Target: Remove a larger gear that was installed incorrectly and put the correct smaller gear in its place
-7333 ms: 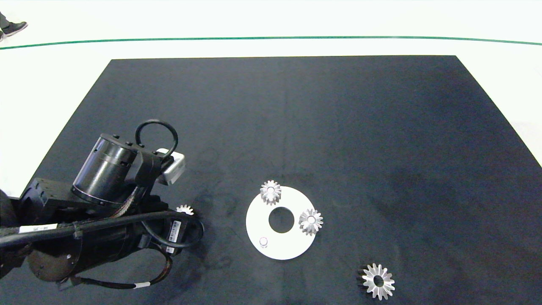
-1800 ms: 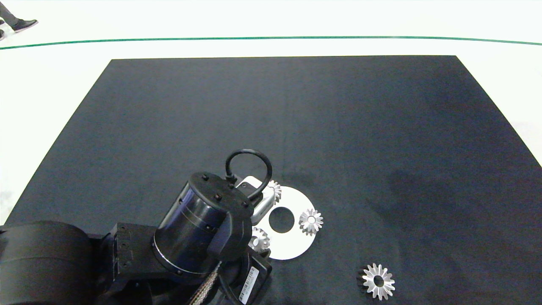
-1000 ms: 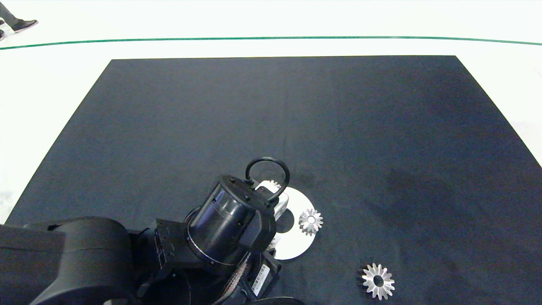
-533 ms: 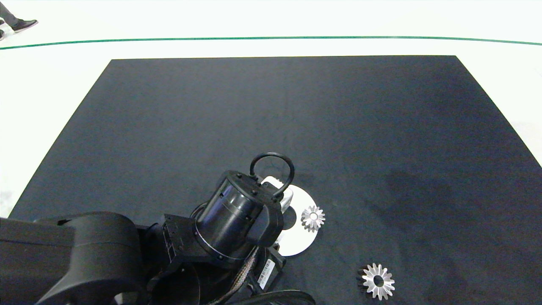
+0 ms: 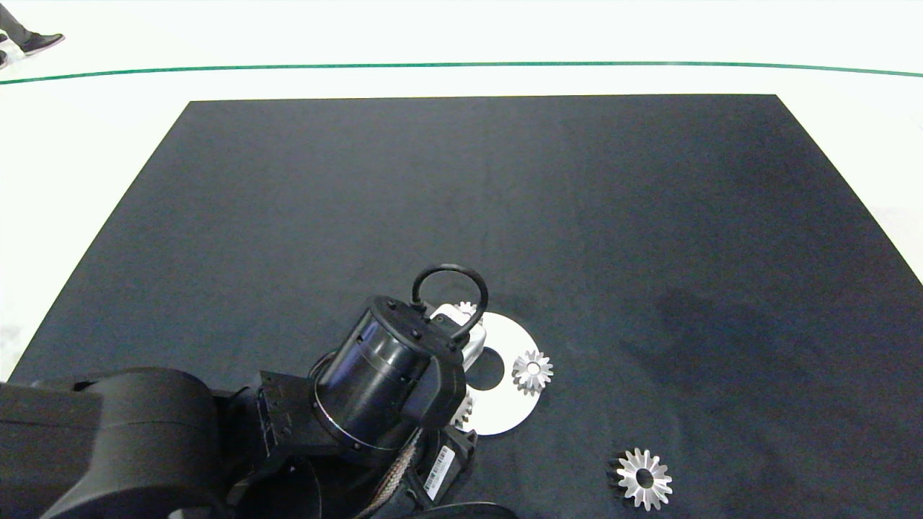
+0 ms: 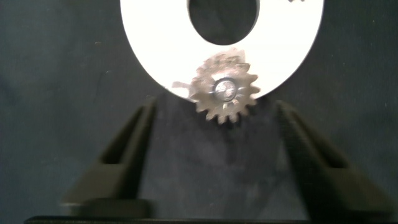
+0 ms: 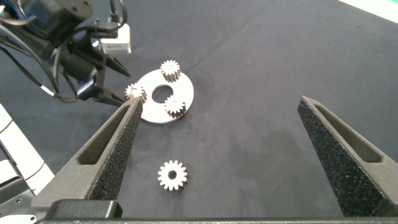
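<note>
No legible text; white barcode sticker (image 5: 438, 462) on left arm (print too small to read).

You've got a black mat (image 5: 505, 202) over the white table (image 5: 86, 144), and lying on the mat are a white ring plate (image 5: 505, 418) near the front centre and the larger gear (image 5: 644, 478) flat, apart from the plate toward the front right.
</note>
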### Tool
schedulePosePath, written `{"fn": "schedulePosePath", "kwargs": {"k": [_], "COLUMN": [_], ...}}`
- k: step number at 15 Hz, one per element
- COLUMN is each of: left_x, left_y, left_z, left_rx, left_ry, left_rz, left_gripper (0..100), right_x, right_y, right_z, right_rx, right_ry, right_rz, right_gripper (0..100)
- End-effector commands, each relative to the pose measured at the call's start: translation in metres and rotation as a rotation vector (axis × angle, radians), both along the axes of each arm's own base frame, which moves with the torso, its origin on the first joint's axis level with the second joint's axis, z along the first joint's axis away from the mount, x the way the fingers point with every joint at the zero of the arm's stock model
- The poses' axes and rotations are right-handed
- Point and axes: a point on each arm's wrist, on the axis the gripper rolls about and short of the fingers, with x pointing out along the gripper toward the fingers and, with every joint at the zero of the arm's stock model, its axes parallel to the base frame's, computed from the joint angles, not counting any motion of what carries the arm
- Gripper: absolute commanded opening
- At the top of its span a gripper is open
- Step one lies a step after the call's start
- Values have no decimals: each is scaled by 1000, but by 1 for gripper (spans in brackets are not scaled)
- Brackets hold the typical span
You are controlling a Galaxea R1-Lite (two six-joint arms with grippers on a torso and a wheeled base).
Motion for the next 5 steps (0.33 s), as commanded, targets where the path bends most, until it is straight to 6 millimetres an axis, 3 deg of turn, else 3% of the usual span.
{"fn": "schedulePosePath", "kwargs": {"k": [1, 5], "left_x": [-12, -61], "left_y": [48, 158], "left_z": [41, 93], "left_rx": [-119, -313], "left_ry": [-94, -322], "left_rz": [78, 324], "left_gripper": [100, 100], "right_x": [-1, -4], "right_y": [-3, -18], "right_z": [7, 15], "right_rx": [21, 60], "right_ry": [-22, -63], "right_rz": [-30, -229], "right_gripper": [100, 100]}}
